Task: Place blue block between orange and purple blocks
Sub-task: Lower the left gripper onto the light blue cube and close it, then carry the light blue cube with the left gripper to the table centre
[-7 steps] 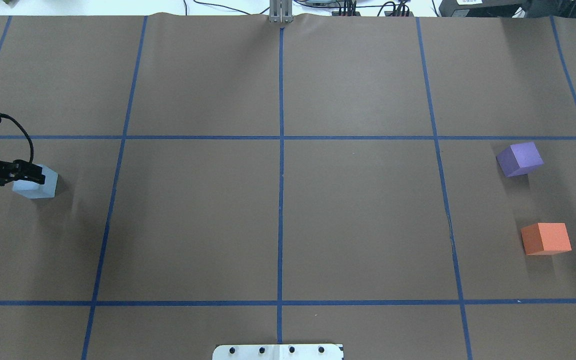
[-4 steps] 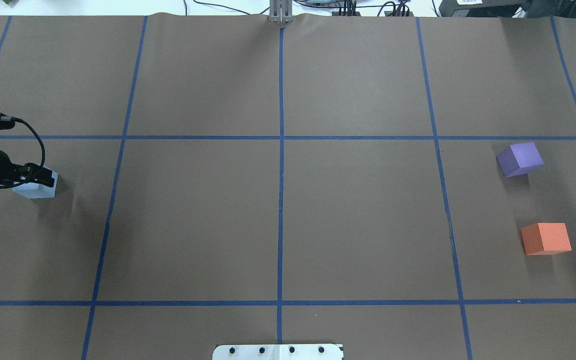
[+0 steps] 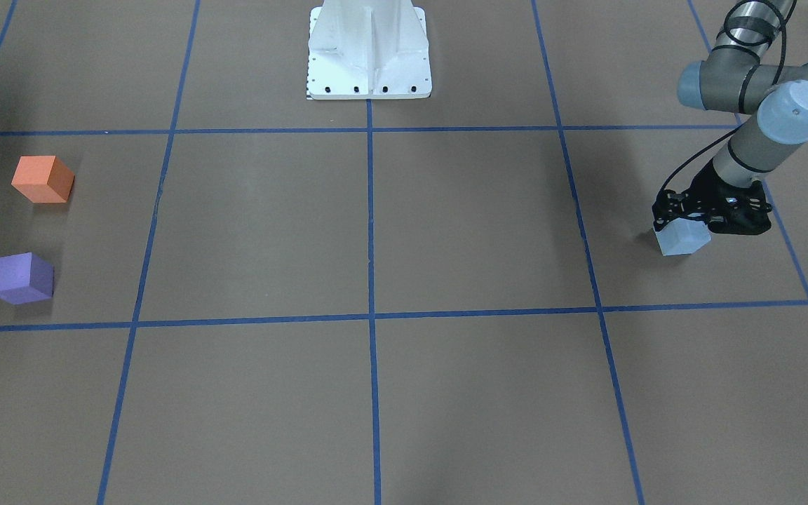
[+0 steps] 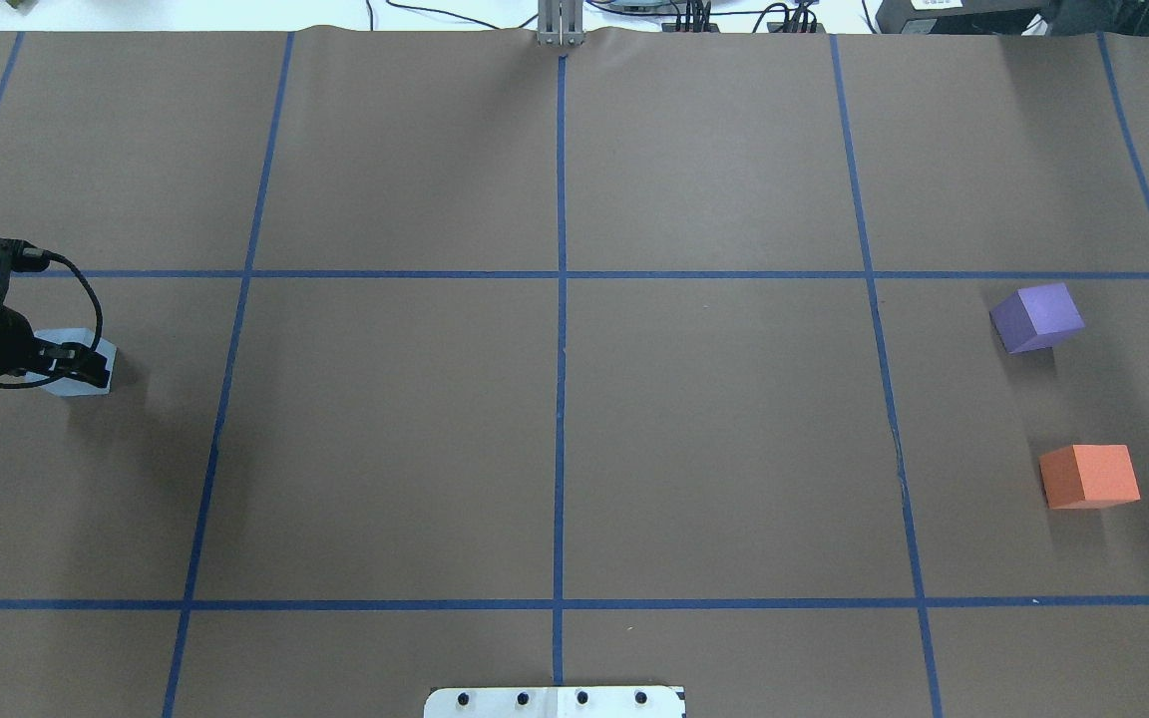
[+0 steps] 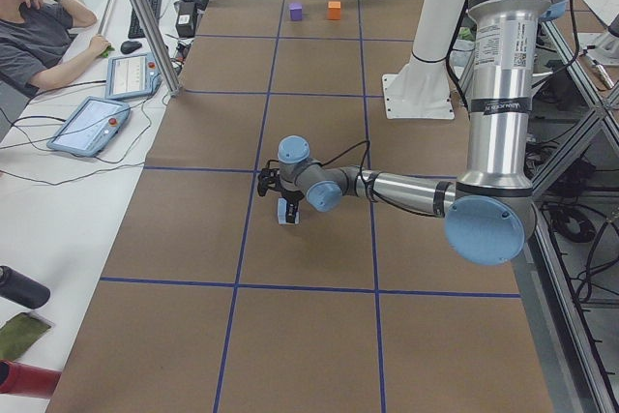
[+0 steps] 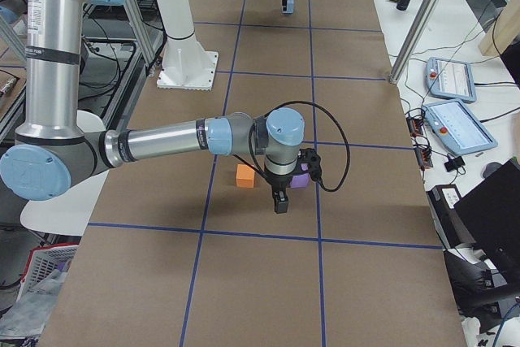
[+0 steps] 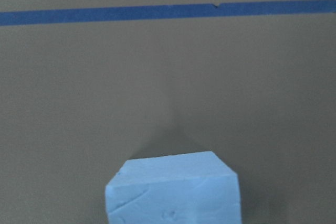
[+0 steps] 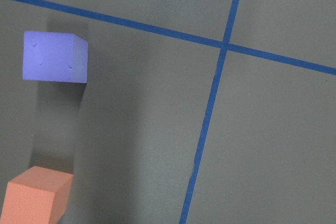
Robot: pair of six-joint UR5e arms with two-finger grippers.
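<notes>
The pale blue block sits on the brown table at the far left; it also shows in the front view and low in the left wrist view. My left gripper is down over it, fingers open on either side of it. The purple block and the orange block stand apart at the far right, with a gap between them. My right gripper hangs just above them and shows only in the exterior right view, so I cannot tell whether it is open. Its wrist view shows the purple block and the orange block.
Blue tape lines divide the brown table into squares. The white robot base plate sits at the robot's edge. An operator and tablets are beside the table's far side.
My left gripper has moved forward and down over the blue block, covering more of it. The blue block, the purple block and the orange block have not moved.
</notes>
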